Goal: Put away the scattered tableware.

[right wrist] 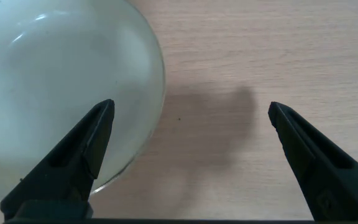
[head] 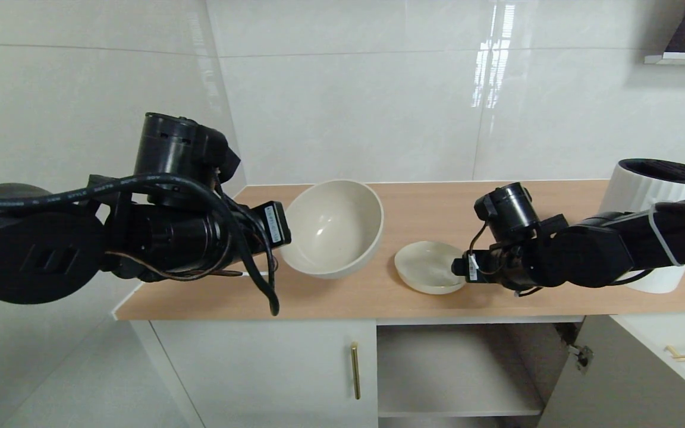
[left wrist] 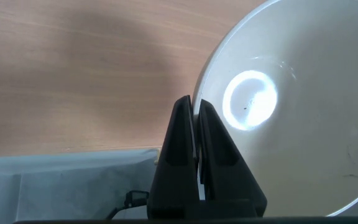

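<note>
Left wrist view gives us the large bowl point(left wrist: 291, 112) with its rim pinched between the closed fingers of the left gripper point(left wrist: 196, 107); it stands tilted over the bench point(left wrist: 73, 62). Our right gripper point(right wrist: 191, 109) is spread wide, holding nothing, one finger over the small dish point(right wrist: 61, 87), the other over bare wood.

white tiled wall point(head: 378, 107), wooden counter point(head: 426, 297), open cabinet point(head: 455, 368)

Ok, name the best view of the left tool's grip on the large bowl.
Left wrist view: left tool shut on the large bowl rim. Head view shows the bowl tilted, grip hidden; right wrist view shows a small dish.
</note>
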`<state>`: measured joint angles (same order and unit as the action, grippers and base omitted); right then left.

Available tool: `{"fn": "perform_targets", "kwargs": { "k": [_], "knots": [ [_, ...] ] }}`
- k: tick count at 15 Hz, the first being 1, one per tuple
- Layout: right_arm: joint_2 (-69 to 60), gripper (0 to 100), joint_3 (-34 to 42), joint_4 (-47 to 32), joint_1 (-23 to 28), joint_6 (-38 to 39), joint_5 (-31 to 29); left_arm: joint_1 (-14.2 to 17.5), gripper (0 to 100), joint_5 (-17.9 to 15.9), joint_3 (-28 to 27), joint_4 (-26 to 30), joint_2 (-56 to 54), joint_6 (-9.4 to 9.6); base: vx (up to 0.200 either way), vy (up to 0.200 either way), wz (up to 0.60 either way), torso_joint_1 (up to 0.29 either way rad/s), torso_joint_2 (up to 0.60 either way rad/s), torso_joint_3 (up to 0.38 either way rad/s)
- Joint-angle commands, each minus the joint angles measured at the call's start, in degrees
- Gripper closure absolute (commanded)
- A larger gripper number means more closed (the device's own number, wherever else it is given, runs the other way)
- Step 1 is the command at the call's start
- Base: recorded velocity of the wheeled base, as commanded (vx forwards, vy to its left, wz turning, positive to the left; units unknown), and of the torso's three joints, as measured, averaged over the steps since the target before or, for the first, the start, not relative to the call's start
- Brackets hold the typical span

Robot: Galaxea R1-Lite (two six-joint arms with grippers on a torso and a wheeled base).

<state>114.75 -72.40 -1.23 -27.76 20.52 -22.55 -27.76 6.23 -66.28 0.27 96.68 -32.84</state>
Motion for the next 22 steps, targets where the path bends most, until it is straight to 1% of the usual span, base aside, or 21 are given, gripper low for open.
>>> {"fn": "perform_targets", "kwargs": {
  "k": [1,3,4,14,17,20,22],
  "knots": [
    [0.56,0,-0.2,0.0,-0.02,0.58,0.05,-0.02,100,0.01,0.01,0.0,-0.36,-0.03,0.0,0.0,0.0,0.0,0.0,0.0],
    [0.91,0,-0.73,0.0,-0.02,0.93,0.05,-0.02,100,0.01,0.01,0.0,-0.27,-0.03,0.0,0.0,0.0,0.0,0.0,0.0],
    [1.09,100,-0.81,0.0,-0.02,1.1,0.05,-0.02,100,0.01,0.01,0.0,-0.27,-0.03,0.0,0.0,0.0,0.0,0.0,0.0],
    [-0.05,100,-0.9,-0.09,-0.1,1.98,0.67,-0.02,100,0.01,0.19,0.0,-0.36,-0.03,0.0,0.0,0.0,0.0,0.0,0.0],
    [-2.34,100,-0.55,-0.53,-0.98,3.57,2.78,0.07,100,0.01,0.45,0.08,-0.79,-0.12,0.0,0.0,0.0,0.0,0.0,0.0],
    [-4.97,100,0.42,-0.61,-1.69,3.83,3.74,0.07,100,0.01,2.03,0.08,-1.94,-0.12,0.0,0.0,0.0,0.0,0.0,0.0],
    [-9.54,100,3.85,-0.61,-2.74,4.27,6.12,0.07,100,0.01,4.32,-0.09,-3.26,-0.12,0.0,0.0,0.0,0.0,0.0,0.0]
  ]
}}
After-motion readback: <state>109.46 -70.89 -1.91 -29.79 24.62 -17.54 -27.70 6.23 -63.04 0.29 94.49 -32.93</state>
